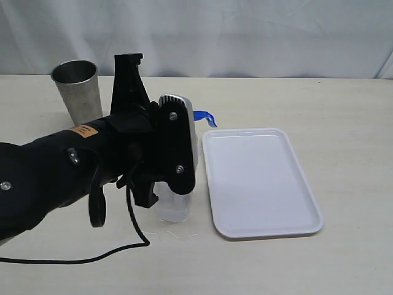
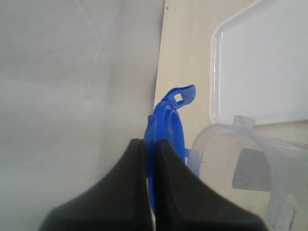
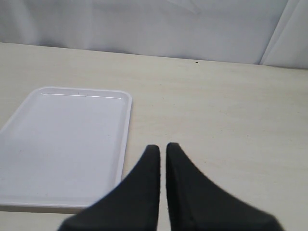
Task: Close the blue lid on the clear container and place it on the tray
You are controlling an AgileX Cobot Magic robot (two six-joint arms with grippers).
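Holding the blue lid (image 2: pixel 168 120) on edge in the left gripper (image 2: pixel 150 144), jaws pressed shut on its rim. Leaving one snap flap free and curling past the fingertips. Keeping the lid off the worktop (image 1: pixel 344 110), just beside the open mouth of the clear container (image 2: pixel 240 159) and not seated on it. Showing, in the exterior view, only a small blue tip of the lid (image 1: pixel 206 117) past the wrist housing, near the far left corner of the tray (image 1: pixel 261 178). Hiding the lid's centre panel and sticker in every view.

Standing the clear container (image 1: pixel 172 206) on the worktop just beside the tray's left long edge. Covering most of it with the black left arm (image 1: pixel 73 172), so that only its lower part is showing. Cutting off its rim at the picture's border in the left wrist view, with contact between lid and rim hard to make out.

Lying flat right of the worktop's middle, with nothing resting on the tray (image 3: pixel 62 139).

Hovering over bare worktop beside the tray's right long edge, with the right gripper (image 3: pixel 162 149) closed to a thin slit and gripping nothing. Not appearing in the exterior view.

Standing upright near the worktop's far edge, toward its left: a steel cup (image 1: pixel 77 86), partly behind the arm. Trailing a black cable (image 1: pixel 92 258) across the worktop below the arm.
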